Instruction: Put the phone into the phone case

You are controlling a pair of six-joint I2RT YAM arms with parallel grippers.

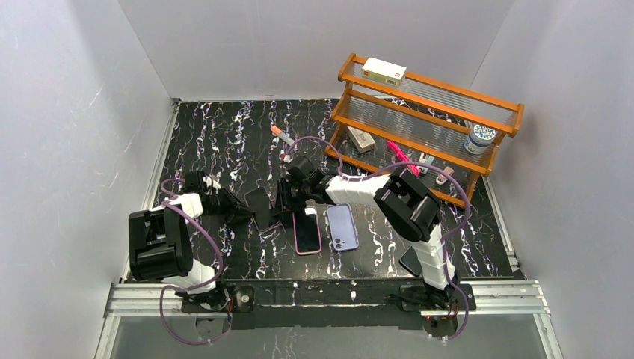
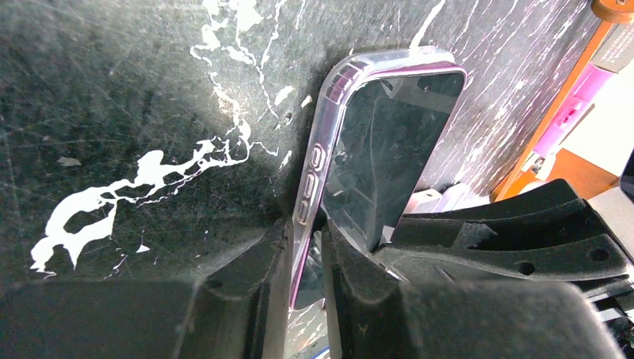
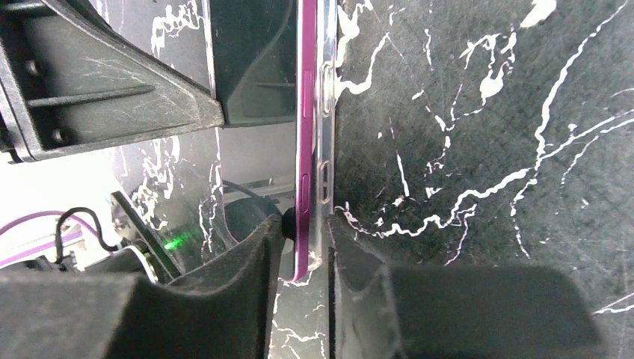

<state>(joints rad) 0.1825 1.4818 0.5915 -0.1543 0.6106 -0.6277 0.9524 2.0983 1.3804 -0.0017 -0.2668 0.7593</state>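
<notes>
A purple phone (image 2: 389, 149) with a dark screen lies nearly flat on the black marbled table, inside a clear phone case (image 2: 323, 127). The case's rim wraps the phone's far end. My left gripper (image 2: 306, 228) is shut on one end of the pair. My right gripper (image 3: 305, 232) is opening at the other end. There the phone's purple edge (image 3: 305, 149) lies against the clear case wall (image 3: 326, 149). Seen from above, the phone (image 1: 259, 208) lies between the left gripper (image 1: 245, 212) and the right gripper (image 1: 286, 196). How deep the phone sits I cannot tell.
A pink phone (image 1: 306, 233) and a lilac phone (image 1: 342, 226) lie flat just right of the grippers. A wooden rack (image 1: 426, 120) with a box, a jar and small items stands at the back right. A marker (image 1: 282, 136) lies behind, and a dark flat object (image 1: 410, 260) lies by the right arm's base.
</notes>
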